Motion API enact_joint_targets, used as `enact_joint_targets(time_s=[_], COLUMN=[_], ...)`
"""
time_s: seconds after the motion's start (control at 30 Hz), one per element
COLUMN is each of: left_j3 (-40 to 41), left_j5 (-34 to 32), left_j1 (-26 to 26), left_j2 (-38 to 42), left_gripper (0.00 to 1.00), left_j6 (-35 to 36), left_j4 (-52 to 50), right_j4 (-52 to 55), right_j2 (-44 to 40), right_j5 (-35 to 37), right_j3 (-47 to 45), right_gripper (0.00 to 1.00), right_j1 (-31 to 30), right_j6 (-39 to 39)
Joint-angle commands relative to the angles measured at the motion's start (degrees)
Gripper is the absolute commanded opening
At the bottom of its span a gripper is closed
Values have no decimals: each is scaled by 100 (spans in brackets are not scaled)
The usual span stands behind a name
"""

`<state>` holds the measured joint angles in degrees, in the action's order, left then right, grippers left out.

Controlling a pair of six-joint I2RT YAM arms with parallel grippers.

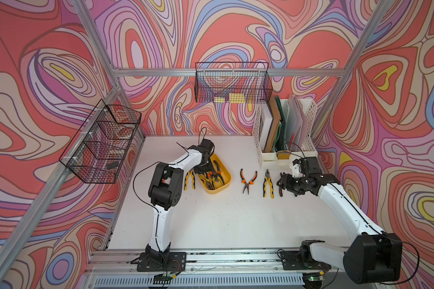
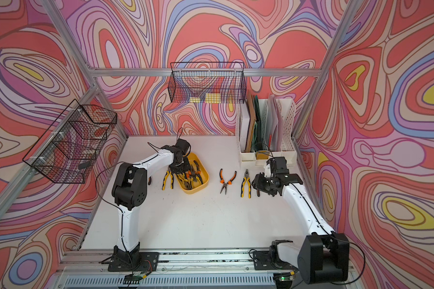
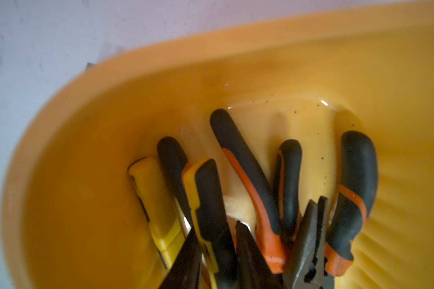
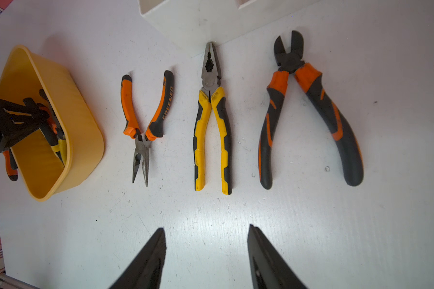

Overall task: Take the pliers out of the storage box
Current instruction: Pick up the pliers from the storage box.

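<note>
Several pliers (image 3: 251,175) lie tangled in the storage box (image 1: 221,188), left of centre on the tabletop (image 1: 211,220), where the left end effector (image 3: 216,226) pinches one yellow-and-black handle (image 3: 211,195). A slow, straight lift should free it from its neighbours and clear the rim (image 3: 236,32). Open tabletop lies nearer; the right end effector (image 4: 206,229) hovers, fingers apart, by three laid-out pliers (image 4: 212,112).
</note>
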<state>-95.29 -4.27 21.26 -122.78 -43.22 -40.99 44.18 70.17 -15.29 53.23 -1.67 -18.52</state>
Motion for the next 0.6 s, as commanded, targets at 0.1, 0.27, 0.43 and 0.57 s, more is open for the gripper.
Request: enact_joint_targets(time_s=[0.1, 0.27, 0.43, 0.57], left_j3=[362, 441, 648, 868], left_j5=[5, 36, 188, 326], left_j1=[-34, -33, -34, -25], left_j2=[75, 241, 641, 1154], left_gripper=[10, 0, 0, 0], left_j6=[33, 93, 172, 234], left_j4=[318, 349, 552, 741], right_j4=[-29, 18, 134, 214], right_j2=[30, 40, 1, -36], right_j5=[-20, -19, 8, 17], right_j3=[-43, 28, 151, 248], right_gripper=[56, 56, 56, 56], right_j1=[13, 9, 9, 10], right_j6=[68, 76, 99, 87])
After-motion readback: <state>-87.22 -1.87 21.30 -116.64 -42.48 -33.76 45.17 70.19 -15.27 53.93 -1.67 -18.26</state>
